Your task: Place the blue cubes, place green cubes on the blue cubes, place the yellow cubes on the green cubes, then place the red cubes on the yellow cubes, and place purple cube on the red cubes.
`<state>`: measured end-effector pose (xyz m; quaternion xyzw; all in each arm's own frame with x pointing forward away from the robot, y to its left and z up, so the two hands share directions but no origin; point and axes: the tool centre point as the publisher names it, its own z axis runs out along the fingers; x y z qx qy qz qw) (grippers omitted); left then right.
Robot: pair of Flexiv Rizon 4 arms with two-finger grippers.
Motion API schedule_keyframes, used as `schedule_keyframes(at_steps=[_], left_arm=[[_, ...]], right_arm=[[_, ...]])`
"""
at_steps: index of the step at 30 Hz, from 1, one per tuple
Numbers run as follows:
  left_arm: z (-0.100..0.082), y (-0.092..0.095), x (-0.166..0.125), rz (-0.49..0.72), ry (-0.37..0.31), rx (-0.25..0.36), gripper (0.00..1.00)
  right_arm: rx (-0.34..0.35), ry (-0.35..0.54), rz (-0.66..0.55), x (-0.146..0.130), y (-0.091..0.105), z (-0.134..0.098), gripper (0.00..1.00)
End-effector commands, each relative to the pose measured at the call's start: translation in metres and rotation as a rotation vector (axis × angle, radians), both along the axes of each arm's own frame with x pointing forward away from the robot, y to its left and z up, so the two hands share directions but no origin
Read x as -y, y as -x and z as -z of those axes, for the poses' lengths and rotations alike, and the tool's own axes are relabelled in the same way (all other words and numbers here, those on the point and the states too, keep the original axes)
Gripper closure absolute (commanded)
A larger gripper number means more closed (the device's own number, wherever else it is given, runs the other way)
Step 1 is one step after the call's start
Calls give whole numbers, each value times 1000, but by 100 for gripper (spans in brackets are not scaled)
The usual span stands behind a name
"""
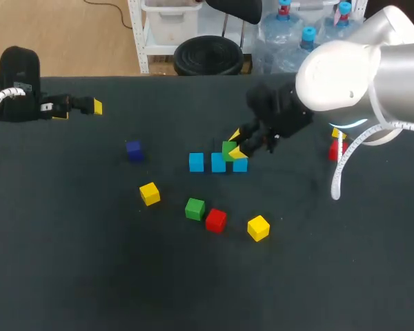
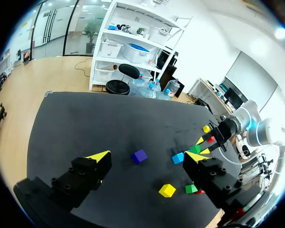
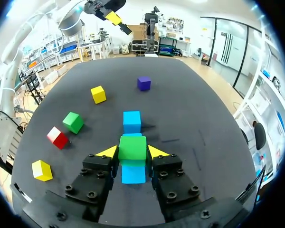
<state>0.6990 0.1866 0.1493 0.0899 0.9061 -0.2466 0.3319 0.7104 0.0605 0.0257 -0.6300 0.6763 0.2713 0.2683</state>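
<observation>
A small green cube (image 3: 132, 147) is clamped by the right gripper (image 3: 132, 152) over blue cubes (image 1: 218, 164) mid-frame; the left gripper (image 2: 147, 156) is held wide.

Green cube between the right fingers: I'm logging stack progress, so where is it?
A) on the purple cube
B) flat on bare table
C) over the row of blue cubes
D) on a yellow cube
C: the green cube, held between the right fingers, sits over the blue cubes.

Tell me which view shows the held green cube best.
The right wrist view: the green cube sits large between the right tool's tips. The head view partly hides it behind them; the left wrist view shows it tiny.
</observation>
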Motion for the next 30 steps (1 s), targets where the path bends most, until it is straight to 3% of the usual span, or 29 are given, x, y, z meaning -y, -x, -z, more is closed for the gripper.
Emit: schedule_keyframes(at_steps=[1,30], left_arm=[[-1,0,1,-3,-5,-4,0],[-1,0,1,-3,-5,-4,0]], right_arm=[[-2,-4,-4,0,-1,2,100],[-7,-4,-5,-1,-2,3,100]])
